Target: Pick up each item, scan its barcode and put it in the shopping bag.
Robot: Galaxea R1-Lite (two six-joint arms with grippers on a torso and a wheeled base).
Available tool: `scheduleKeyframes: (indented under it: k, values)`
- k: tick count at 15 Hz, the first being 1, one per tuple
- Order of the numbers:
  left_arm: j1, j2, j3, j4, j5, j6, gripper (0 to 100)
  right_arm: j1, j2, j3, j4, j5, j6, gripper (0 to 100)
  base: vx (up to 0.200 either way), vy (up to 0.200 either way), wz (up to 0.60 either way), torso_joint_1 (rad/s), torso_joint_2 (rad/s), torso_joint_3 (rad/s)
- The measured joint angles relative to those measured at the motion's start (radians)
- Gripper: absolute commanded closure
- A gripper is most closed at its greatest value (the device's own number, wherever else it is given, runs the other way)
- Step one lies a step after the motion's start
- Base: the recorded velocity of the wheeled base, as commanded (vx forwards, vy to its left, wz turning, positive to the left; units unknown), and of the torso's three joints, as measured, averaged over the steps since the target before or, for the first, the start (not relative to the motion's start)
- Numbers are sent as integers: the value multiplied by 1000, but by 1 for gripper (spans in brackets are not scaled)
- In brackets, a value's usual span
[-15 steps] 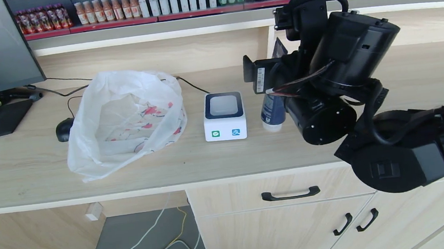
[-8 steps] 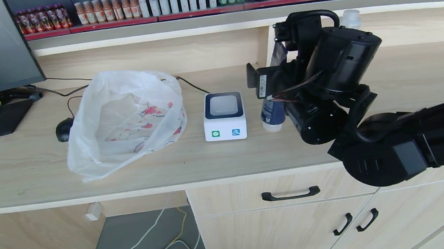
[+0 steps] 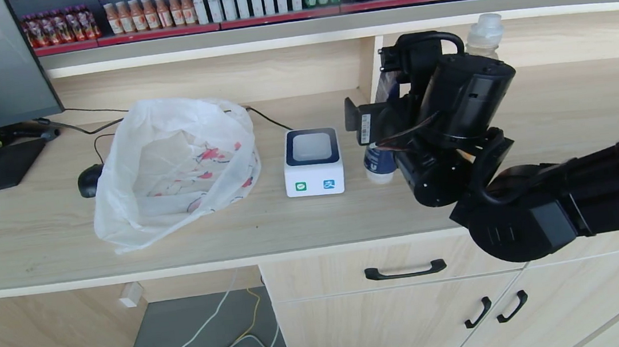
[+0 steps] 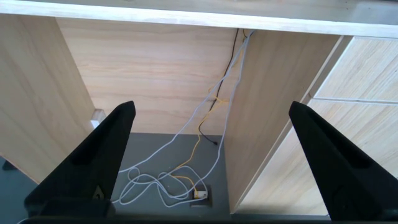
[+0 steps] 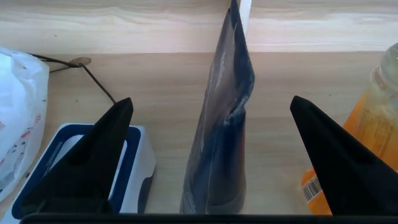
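**Operator:** Report the right gripper (image 5: 211,102).

**Technician:** The jaws are spread wide and hold nothing. The tube (image 5: 221,143) stands between the two fingers with clearance on both sides and no contact.

**Operator:** Which step is this?

**Technician:** In my judgement, it is the pick-up of the tube. Scanning and bagging are not yet done. The next move calls for centring the fingers on the tube body, closing until it is held firmly, then lifting straight up.

**Operator:** Describe the tube.

**Technician:** It is a dark blue, glossy squeeze tube. It stands upright on its pale cap, with the flat crimped end on top. The wall is probably soft, so excess force may dent it and a light grip may let it slip.

**Operator:** What surrounds it?

**Technician:** Just outside the finger on the robot's right is a clear plastic bottle (image 5: 373,124) of orange liquid. To the gripper's left is the scanner (image 3: 313,161), a white box with a dark-framed window. Farther left, the shopping bag (image 3: 170,165) sits open, made of thin crumpled white film. All of these rest on the smooth wood-grain counter (image 3: 291,221).
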Motion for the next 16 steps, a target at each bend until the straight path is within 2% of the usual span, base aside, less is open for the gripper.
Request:
scheduleKeyframes:
  k: [11, 16]
  values:
    - [0, 0, 0, 0, 0, 0, 0, -16, 64, 67, -97, 5, 49, 0, 0, 0, 0, 0, 0, 0]
    - [0, 0, 0, 0, 0, 0, 0, -23, 114, 77, -197, 6, 51, 0, 0, 0, 0, 0, 0, 0]
